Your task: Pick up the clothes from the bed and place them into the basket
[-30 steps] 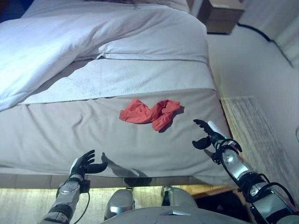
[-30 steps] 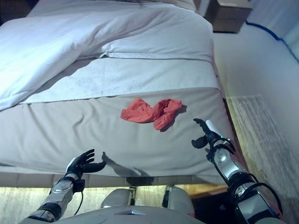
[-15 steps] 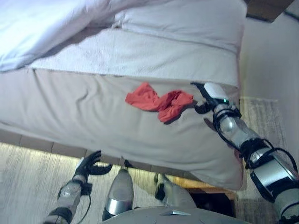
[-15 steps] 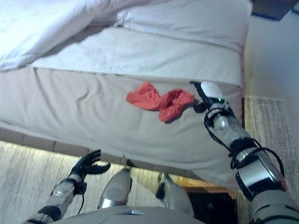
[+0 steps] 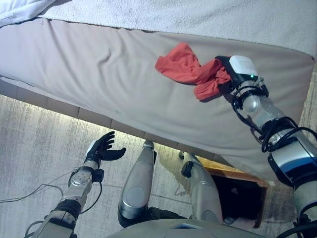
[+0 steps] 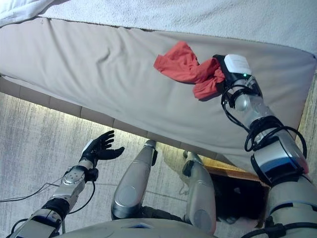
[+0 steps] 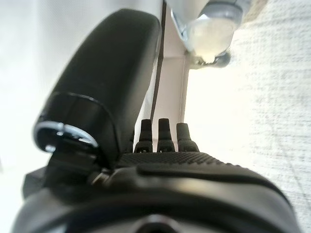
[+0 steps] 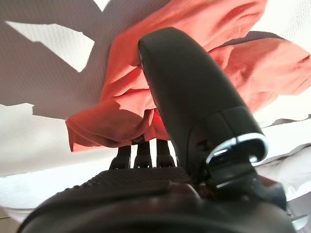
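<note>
A crumpled red cloth (image 5: 188, 69) lies on the grey sheet of the bed (image 5: 99, 64), near its foot edge. My right hand (image 5: 234, 75) is against the cloth's right end. In the right wrist view its thumb (image 8: 189, 92) stands over the red cloth (image 8: 131, 116), and the cloth hides the front of the hand. My left hand (image 5: 101, 148) is open and empty, low over the floor in front of the bed.
A white textured blanket (image 5: 198, 15) covers the bed beyond the cloth. Pale carpet (image 5: 34, 148) lies below the bed's foot edge. A basket with something black in it shows under the bed's right corner.
The camera has tilted down towards the bed's foot. My right hand has reached forward from beside the cloth onto its right end. The left hand stays open and low.
</note>
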Robot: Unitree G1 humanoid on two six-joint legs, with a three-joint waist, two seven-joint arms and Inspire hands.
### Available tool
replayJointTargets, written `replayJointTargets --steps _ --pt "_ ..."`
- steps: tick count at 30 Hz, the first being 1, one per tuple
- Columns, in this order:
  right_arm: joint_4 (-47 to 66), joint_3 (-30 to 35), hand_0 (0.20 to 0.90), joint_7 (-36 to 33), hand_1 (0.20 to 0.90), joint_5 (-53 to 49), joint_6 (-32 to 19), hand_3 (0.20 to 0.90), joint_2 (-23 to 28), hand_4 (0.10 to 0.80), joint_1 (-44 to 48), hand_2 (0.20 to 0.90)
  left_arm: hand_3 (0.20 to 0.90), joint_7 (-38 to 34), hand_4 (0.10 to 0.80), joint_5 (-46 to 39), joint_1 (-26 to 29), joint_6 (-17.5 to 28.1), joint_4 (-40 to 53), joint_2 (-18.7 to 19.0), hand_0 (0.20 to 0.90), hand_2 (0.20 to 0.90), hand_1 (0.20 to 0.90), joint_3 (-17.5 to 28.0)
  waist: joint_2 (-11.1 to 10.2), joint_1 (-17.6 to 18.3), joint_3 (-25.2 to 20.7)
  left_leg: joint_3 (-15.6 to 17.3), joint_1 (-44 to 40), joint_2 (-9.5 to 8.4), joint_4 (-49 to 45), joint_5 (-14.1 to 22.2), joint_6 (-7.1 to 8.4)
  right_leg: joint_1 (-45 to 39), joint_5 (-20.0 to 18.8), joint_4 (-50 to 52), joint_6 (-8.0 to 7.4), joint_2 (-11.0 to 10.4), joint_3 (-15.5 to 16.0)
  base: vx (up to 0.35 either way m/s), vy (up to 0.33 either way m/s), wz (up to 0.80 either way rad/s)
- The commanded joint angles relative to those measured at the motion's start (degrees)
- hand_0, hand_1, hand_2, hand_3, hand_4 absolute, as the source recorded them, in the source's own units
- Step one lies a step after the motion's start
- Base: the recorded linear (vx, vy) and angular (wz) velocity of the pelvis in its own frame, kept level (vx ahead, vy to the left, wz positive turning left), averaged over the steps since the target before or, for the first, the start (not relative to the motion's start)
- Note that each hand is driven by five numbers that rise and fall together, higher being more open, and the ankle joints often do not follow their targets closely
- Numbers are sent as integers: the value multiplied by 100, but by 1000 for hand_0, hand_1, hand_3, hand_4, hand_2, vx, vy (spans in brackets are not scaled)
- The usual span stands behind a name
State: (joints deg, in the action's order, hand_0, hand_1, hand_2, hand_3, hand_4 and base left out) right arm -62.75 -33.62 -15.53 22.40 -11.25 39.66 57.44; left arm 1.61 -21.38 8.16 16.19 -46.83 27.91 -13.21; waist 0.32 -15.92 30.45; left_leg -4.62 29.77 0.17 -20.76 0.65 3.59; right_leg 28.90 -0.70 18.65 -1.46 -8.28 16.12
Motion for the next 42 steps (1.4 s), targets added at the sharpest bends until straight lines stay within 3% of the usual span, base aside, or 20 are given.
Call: replayJointTargets --steps 1,3,10,21,26,27,28,31,35,42 --pt "119 -186 300 -75 300 -357 -126 200 449 100 1 300 900 -5 800 -265 -521 55 328 365 900 900 900 -2 260 -75 -398 227 442 -192 -654 324 -281 90 654 1053 94 34 29 3 -8 25" --pt "86 -55 300 -215 300 -464 -294 200 457 100 -20 300 900 57 800 -298 -624 84 359 395 900 900 900 30 304 -59 -392 238 388 -151 -413 51 -276 40 513 907 188 89 104 -78 2 48" --pt "114 192 300 -233 300 -569 -468 200 476 100 -176 300 900 190 800 -183 -616 193 68 338 900 900 900 131 224 -18 -517 298 -43 -8 -70 -68 -155 -518 454 461 201 203 202 29 -35 -4" --pt "98 602 300 -826 300 -872 -235 200 679 100 -256 300 900 147 800 -24 -641 314 -274 204 900 900 900 219 42 87 -810 469 -787 150 738 -206 -42 -1283 271 -460 72 417 55 9 -21 -9" --pt "199 702 300 -507 300 -1209 -191 200 721 100 -286 300 900 105 800 94 -719 415 -524 50 900 900 900 270 9 157 -977 615 -1164 263 1247 -335 3 -1593 185 -854 -22 422 -37 24 22 -9" --pt "199 706 474 -352 474 -1270 -238 403 701 303 -293 474 900 103 800 115 -718 435 -559 27 900 900 900 267 10 157 -1005 621 -1210 279 1339 -369 13 -1629 179 -905 -35 422 -50 21 36 -6" --pt "204 699 900 -262 900 -1204 -284 900 675 800 -291 900 900 83 800 133 -695 440 -594 2 900 900 900 257 15 165 -1032 617 -1213 287 1409 -418 20 -1630 151 -954 -43 421 -48 -15 23 -10" --pt "263 364 900 -1 900 -879 -310 900 585 800 -41 900 900 30 800 73 -449 400 -695 -11 900 900 900 173 56 161 -921 617 -1013 269 1276 -393 21 -1383 138 -850 4 409 -39 -87 7 -9" --pt "434 -98 900 -177 900 -558 -227 900 606 800 306 900 900 -3 800 -60 -252 335 -690 27 900 900 900 96 124 181 -689 547 -500 221 812 -364 -2 -845 172 -424 115 422 18 -75 -11 4" --pt "539 -350 900 -457 900 -504 -55 900 573 800 742 900 900 -10 800 -173 -80 202 -642 127 900 900 900 102 155 136 -502 409 210 185 264 -311 -72 -140 331 237 243 412 69 -37 -37 13"
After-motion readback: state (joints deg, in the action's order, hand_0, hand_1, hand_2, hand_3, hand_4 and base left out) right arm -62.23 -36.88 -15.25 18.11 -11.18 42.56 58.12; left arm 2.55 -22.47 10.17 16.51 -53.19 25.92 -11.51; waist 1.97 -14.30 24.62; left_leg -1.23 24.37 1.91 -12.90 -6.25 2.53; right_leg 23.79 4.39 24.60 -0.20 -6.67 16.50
